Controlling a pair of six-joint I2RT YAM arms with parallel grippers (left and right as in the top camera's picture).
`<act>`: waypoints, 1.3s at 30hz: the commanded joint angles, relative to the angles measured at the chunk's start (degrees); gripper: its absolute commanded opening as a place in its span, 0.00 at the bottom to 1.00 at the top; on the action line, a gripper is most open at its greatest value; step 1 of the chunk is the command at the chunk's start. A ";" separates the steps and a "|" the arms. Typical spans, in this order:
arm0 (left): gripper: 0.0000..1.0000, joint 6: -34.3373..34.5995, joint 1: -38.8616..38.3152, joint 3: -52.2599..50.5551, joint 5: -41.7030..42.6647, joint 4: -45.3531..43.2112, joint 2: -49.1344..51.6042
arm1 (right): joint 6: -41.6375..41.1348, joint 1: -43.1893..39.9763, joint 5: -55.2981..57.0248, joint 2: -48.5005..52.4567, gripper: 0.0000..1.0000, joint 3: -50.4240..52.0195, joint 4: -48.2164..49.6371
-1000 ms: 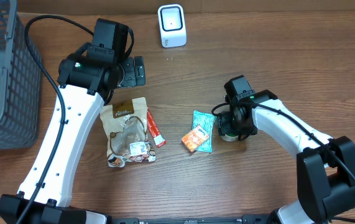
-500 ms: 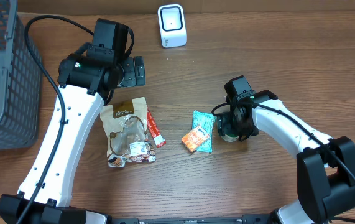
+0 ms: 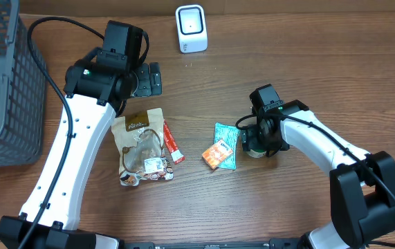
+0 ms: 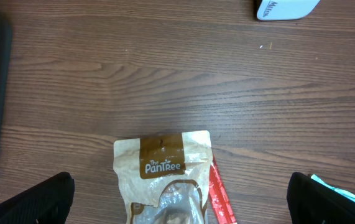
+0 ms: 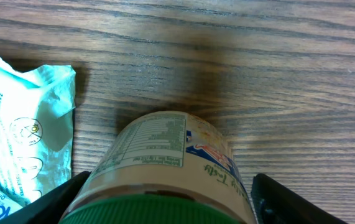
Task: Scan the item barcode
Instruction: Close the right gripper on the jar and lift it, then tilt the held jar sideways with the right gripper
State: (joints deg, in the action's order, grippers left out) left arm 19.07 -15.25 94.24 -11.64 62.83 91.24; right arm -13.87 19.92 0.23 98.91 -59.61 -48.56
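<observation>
Right wrist view: green-lidded tub [image 5: 165, 155] standing on the desk [image 5: 276, 74], just beside a teal packet [image 5: 22, 124], flanked by the right jaws, contact with its wall impossible to tell. Left jaws spread wide and empty above a brown snack bag [image 4: 165, 168]. Judged the pick-up step; next calls for a firm pinch, a lift, and the label turned toward the white scanner [image 3: 191, 28] at the far edge.

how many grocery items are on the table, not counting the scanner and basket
5: brown snack bag, red stick pack beside it, orange box overlapping the teal packet, green-lidded jar between the right gripper fingers. Others may be hidden.
</observation>
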 commanded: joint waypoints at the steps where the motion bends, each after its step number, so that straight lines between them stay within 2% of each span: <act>1: 1.00 -1.07 0.11 0.76 -0.79 -0.04 -0.17 | 0.17 0.00 0.52 0.17 0.82 0.42 0.28; 9: 1.00 -1.07 0.11 0.76 -0.79 -0.04 -0.15 | 0.20 0.00 0.55 0.17 0.82 0.42 0.55; 14: 1.00 -1.07 0.11 0.76 -0.76 -0.04 -0.17 | 0.20 0.00 0.55 0.17 0.74 0.42 0.79; 15: 1.00 -1.07 0.11 0.76 -0.76 -0.04 -0.17 | 0.20 0.00 0.55 0.17 0.72 0.42 0.72; 20: 1.00 -1.07 0.11 0.76 -0.76 -0.04 -0.17 | -0.37 -0.33 -4.28 0.04 0.45 -0.92 -0.22; 21: 1.00 -1.07 0.11 0.76 -0.76 -0.04 -0.17 | -1.60 -0.52 -4.31 -0.02 0.42 -1.60 -0.68; 23: 1.00 -1.09 0.11 0.76 -0.76 -0.04 -0.17 | -4.07 -1.11 -4.42 -0.39 0.29 -3.93 -2.71; 26: 1.00 -1.09 0.11 0.76 -0.79 -0.04 -0.17 | -6.80 -1.95 -4.85 -1.07 0.18 -8.31 -6.67; 30: 1.00 -1.09 0.11 0.76 -0.79 -0.04 -0.15 | -11.21 -2.56 -11.21 -1.86 0.09 -14.69 -10.75; 36: 1.00 -1.09 0.11 0.76 -0.76 -0.04 -0.17 | -22.84 -3.89 -29.22 -1.99 0.09 -18.38 -9.22; 39: 1.00 -1.07 0.11 0.76 -0.79 -0.04 -0.17 | -23.04 -3.93 -37.18 -1.97 0.04 -18.36 -7.80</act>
State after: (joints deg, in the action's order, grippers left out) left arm 19.07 -15.25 94.24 -11.66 62.83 91.24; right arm -32.42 16.38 -23.00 98.67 -76.73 -57.32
